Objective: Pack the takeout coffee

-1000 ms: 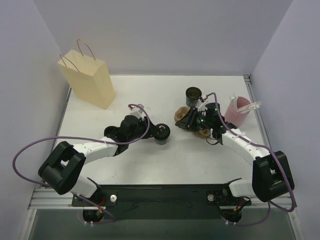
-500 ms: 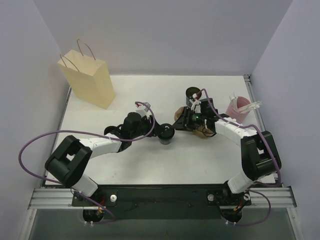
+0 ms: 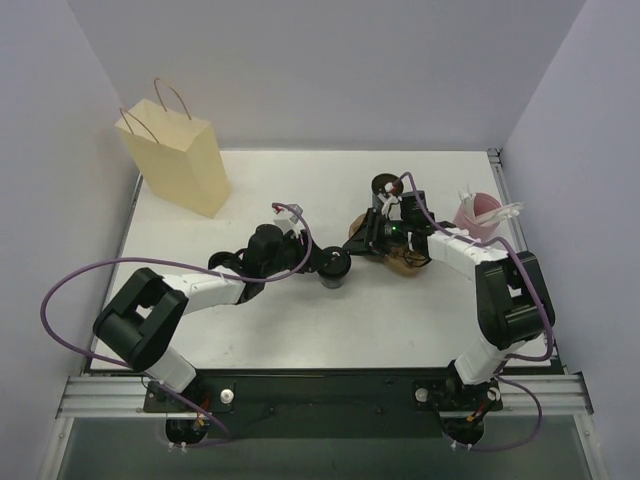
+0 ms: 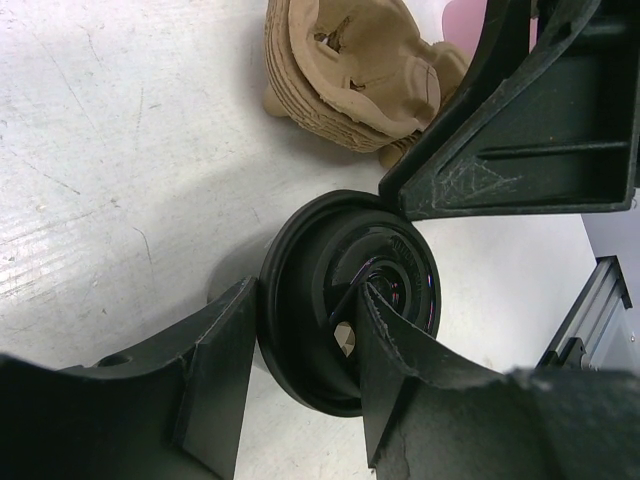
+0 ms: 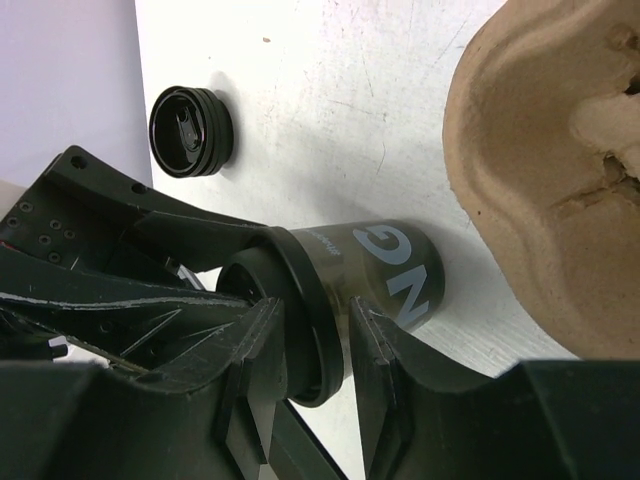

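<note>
Compared with a second ago, both arms sit differently: the left arm [image 3: 200, 288] reaches further out, with its black-lidded cup [image 4: 330, 290] a touch nearer the cardboard carrier [image 4: 340, 70], and the right arm [image 3: 460, 255] has its elbow folded in closer to the middle of the desk [image 3: 300, 330]. The left fingers [image 4: 215, 380] clamp the black-lidded cup at its rim, holding it near the carrier but apart from it. The right fingers [image 5: 250, 370] are at the lid of the same cup, just beside the carrier's edge. Another lidless cup [image 5: 190, 130] stands free further back, and the paper bag [image 3: 180, 165] waits well apart at the far left. The step looks like fitting the lid onto the cup. To do it well, one arm should probably go at a time, since both wrists crowd the same spot. The lid should stay level with its rim centred over the cup, go straight down, and be let go only once it sits firm, so the cup does not tip.
</note>
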You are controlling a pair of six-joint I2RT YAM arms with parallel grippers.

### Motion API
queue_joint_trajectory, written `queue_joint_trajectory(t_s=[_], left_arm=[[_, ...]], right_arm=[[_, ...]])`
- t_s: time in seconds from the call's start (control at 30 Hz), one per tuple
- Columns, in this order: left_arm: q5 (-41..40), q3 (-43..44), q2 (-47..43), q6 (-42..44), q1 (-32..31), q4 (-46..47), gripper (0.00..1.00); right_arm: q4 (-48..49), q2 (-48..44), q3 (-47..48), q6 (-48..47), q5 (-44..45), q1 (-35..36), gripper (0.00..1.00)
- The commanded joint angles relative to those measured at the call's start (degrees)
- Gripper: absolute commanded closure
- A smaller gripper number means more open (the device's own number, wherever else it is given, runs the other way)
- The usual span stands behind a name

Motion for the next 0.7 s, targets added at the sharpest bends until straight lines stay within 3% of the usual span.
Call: queue_joint_trajectory(t_s=[0.0, 0.67], left_arm=[[-2.11, -5.45, 6.78, 7.7, -0.8, -22.07, 0.5], [-2.11, -4.83, 7.4, 7.62, -0.72, -22.59, 0.5]], right_arm=[[2.02, 0.97, 2.12, 0.69, -0.26, -0.51, 0.67], [5.26, 3.61, 0.54, 1.12, -4.47, -1.3, 0.69]])
